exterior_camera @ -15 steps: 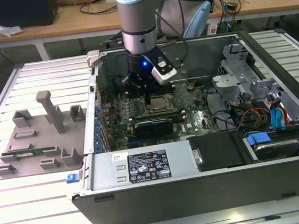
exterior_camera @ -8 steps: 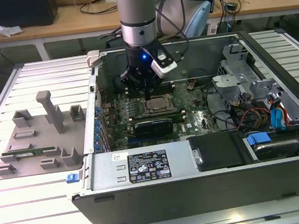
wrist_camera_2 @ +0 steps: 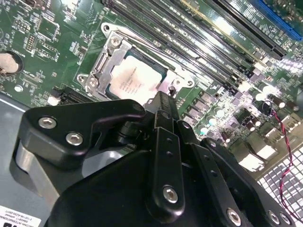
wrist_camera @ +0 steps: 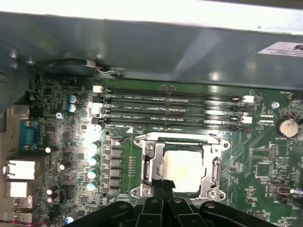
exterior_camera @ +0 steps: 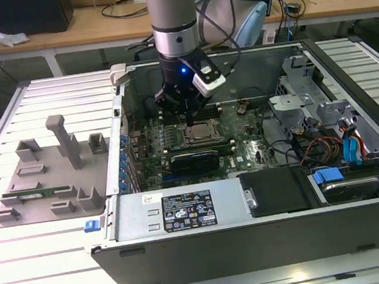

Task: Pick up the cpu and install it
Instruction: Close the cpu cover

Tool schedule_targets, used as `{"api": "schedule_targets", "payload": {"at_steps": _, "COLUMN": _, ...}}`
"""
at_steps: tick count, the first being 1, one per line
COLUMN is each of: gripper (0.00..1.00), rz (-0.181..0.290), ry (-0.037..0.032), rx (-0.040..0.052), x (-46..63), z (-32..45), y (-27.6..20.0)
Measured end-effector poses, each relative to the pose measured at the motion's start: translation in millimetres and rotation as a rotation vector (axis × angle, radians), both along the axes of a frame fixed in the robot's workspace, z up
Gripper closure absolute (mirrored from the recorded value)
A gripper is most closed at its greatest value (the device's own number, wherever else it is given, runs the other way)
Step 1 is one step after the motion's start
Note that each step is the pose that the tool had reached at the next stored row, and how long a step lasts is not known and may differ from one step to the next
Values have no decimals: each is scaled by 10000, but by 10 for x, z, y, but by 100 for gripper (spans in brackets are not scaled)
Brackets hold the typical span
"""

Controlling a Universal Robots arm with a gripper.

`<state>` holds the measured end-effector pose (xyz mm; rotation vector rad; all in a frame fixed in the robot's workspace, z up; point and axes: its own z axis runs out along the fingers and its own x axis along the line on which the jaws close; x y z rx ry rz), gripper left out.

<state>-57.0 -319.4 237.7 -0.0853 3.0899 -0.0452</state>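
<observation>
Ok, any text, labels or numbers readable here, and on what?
None reads well enough to quote.
Exterior view, black label on the computer case: too small.
Exterior view, white sticker beside it: too small.
Second wrist view, print on the cpu: blurred.
First wrist view, white label on the case wall: blurred, cut off.
First wrist view, motherboard markings: too small.

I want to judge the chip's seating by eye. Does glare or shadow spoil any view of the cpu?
First wrist view: glare washes the top of the cpu to a pale patch. Second wrist view: the cpu is evenly lit, glare falling on the memory slots instead. Exterior view: it sits dim beneath the tool.
</observation>
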Motion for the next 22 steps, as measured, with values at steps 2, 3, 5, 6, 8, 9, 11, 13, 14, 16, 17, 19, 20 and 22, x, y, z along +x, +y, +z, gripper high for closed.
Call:
{"api": "schedule_targets", "payload": {"at_steps": 2, "gripper": 89, "rz": -1, "ry": -3, "rx": -19, "x": 26, "z": 0, "y": 0}}
{"api": "schedule_targets", "payload": {"at_steps": 3, "gripper": 89, "rz": -1, "ry": -3, "rx": -26, "x": 44, "z": 0, "y": 0}}
{"api": "schedule_targets", "payload": {"at_steps": 5, "gripper": 89, "rz": -4, "ry": -3, "rx": -35, "x": 109, "z": 0, "y": 0}}
{"api": "schedule_targets", "payload": {"at_steps": 6, "gripper": 89, "rz": -2, "ry": -3, "rx": -35, "x": 129, "z": 0, "y": 0}}
{"api": "schedule_targets", "payload": {"at_steps": 8, "gripper": 89, "rz": -3, "ry": -3, "rx": -35, "x": 170, "z": 0, "y": 0}}
{"api": "schedule_targets", "payload": {"at_steps": 9, "gripper": 89, "rz": -3, "ry": -3, "rx": -36, "x": 189, "z": 1, "y": 0}}
{"api": "schedule_targets", "payload": {"at_steps": 11, "gripper": 89, "rz": -2, "ry": -3, "rx": -35, "x": 239, "z": 0, "y": 0}}
{"api": "schedule_targets", "payload": {"at_steps": 13, "gripper": 89, "rz": -2, "ry": -3, "rx": -35, "x": 246, "z": 0, "y": 1}}
{"api": "schedule_targets", "payload": {"at_steps": 14, "gripper": 89, "rz": -3, "ry": -2, "rx": -38, "x": 246, "z": 3, "y": 1}}
{"api": "schedule_targets", "payload": {"at_steps": 16, "gripper": 89, "rz": -3, "ry": -4, "rx": -35, "x": 246, "z": 19, "y": 1}}
{"api": "schedule_targets", "payload": {"at_steps": 17, "gripper": 89, "rz": -2, "ry": -3, "rx": -35, "x": 246, "z": 38, "y": 2}}
{"api": "schedule_targets", "payload": {"at_steps": 19, "gripper": 89, "rz": -2, "ry": -3, "rx": -36, "x": 247, "z": 56, "y": 2}}
{"api": "schedule_targets", "payload": {"at_steps": 20, "gripper": 89, "rz": -2, "ry": -4, "rx": -34, "x": 246, "z": 56, "y": 3}}
{"api": "schedule_targets", "payload": {"at_steps": 22, "gripper": 89, "rz": -2, "ry": -3, "rx": -35, "x": 246, "z": 57, "y": 3}}
